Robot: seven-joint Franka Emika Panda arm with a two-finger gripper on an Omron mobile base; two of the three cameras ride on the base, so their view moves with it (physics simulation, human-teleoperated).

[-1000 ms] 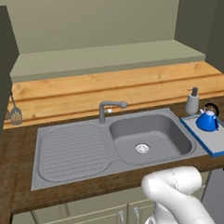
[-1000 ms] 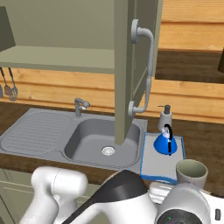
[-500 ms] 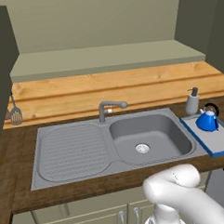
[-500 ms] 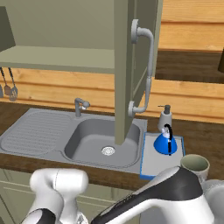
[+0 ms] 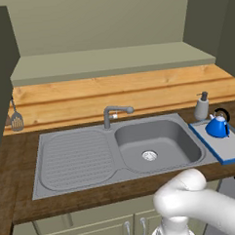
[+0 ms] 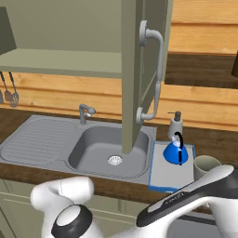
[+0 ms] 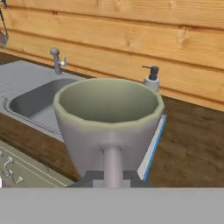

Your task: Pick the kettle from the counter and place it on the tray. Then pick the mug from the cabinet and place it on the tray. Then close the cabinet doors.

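A plain grey mug [image 7: 109, 118] fills the hand view, its loop handle turned toward the camera; my gripper [image 7: 112, 176] is shut on that handle. From the right base view the mug [image 6: 207, 165] hangs just right of the blue-rimmed tray [image 6: 173, 175], partly behind my arm. The blue kettle [image 6: 176, 151] stands on the tray's far end, also seen as the kettle [image 5: 218, 125] on the tray [image 5: 228, 155]. The tray's blue rim [image 7: 153, 144] shows behind the mug. The cabinet [image 5: 111, 61] stands open, its right door [image 6: 139, 69] swung out over the sink.
A grey soap pump [image 6: 175, 125] stands behind the tray against the wood wall. The steel sink [image 5: 155, 144] with its tap [image 5: 112, 115] lies left of the tray in the dark counter [image 5: 14, 159]. Utensils [image 5: 16, 120] hang at the far left.
The mug has risen slightly and drifted right beside the tray in the right base view. My arm has swung higher and further right. Kettle and door have not moved.
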